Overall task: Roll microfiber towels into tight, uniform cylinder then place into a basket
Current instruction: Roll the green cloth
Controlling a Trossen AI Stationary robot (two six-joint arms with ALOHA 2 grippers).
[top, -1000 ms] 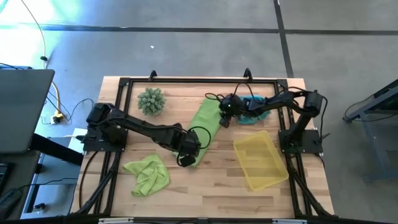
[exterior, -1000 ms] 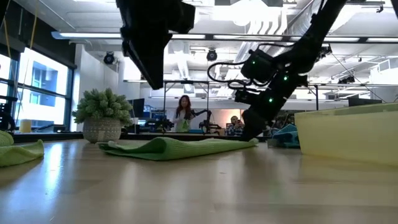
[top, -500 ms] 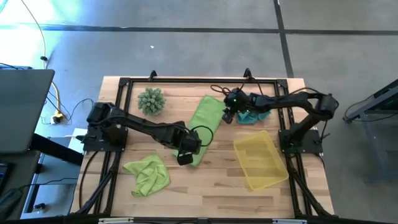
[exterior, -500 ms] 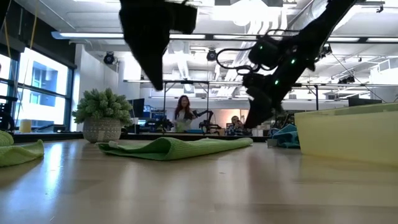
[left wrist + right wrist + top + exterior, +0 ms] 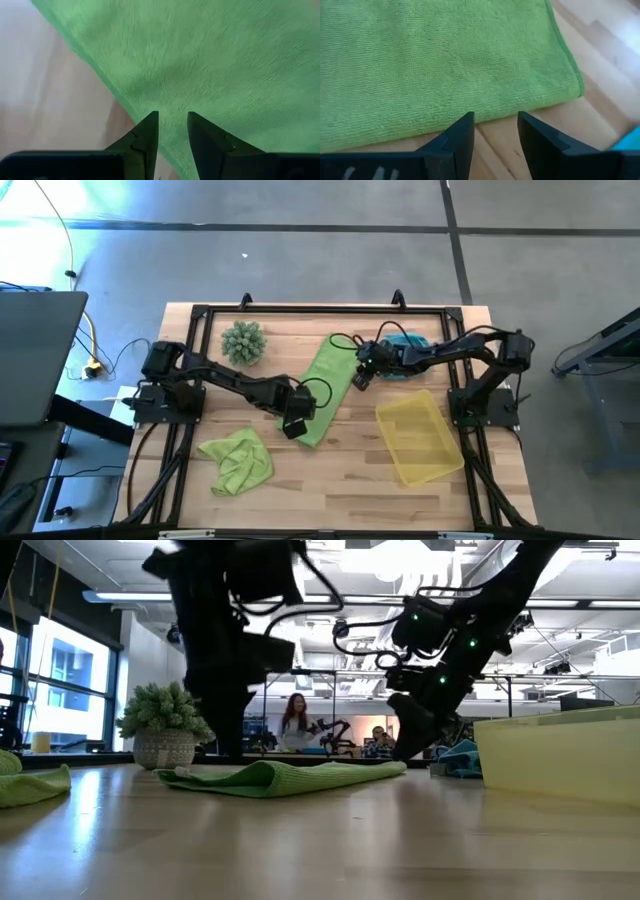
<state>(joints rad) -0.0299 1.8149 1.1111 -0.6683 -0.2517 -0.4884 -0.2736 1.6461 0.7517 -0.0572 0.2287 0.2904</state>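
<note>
I'm looking down on the table (image 5: 300, 480) with both arms over the spread green towel (image 5: 325, 380), which is lying flat in the middle as a long strip running from the far centre toward the near side.

My left gripper (image 5: 294, 423) is hanging over the near end of that towel. In its wrist view the fingers (image 5: 145, 137) are standing apart with a narrow gap, nothing between them, and the cloth (image 5: 210, 65) is filling the space past the tips, its edge running diagonally with bare wood on one side. I can't tell whether the tips are touching the cloth.

My right gripper (image 5: 358, 377) is sitting at the towel's right edge, near the far end. Its jaws are spread too, wider than the left's, and empty. The towel's corner (image 5: 470, 65) is lying just ahead of the tips, the hem running across right in front of them, with wood showing in the gap.

The blue towel (image 5: 405, 355) is lying bunched by the far edge, partly under the right arm. The second green towel (image 5: 238, 460) is lying crumpled at the near left. The basket (image 5: 418, 438) is sitting at the near right with nothing in it. The plant (image 5: 243, 342) is standing at the far left.

In the low view the spread towel (image 5: 290, 777) is lying flat with a slight hump, and the right gripper (image 5: 408, 740) is hanging just above its far end.
</note>
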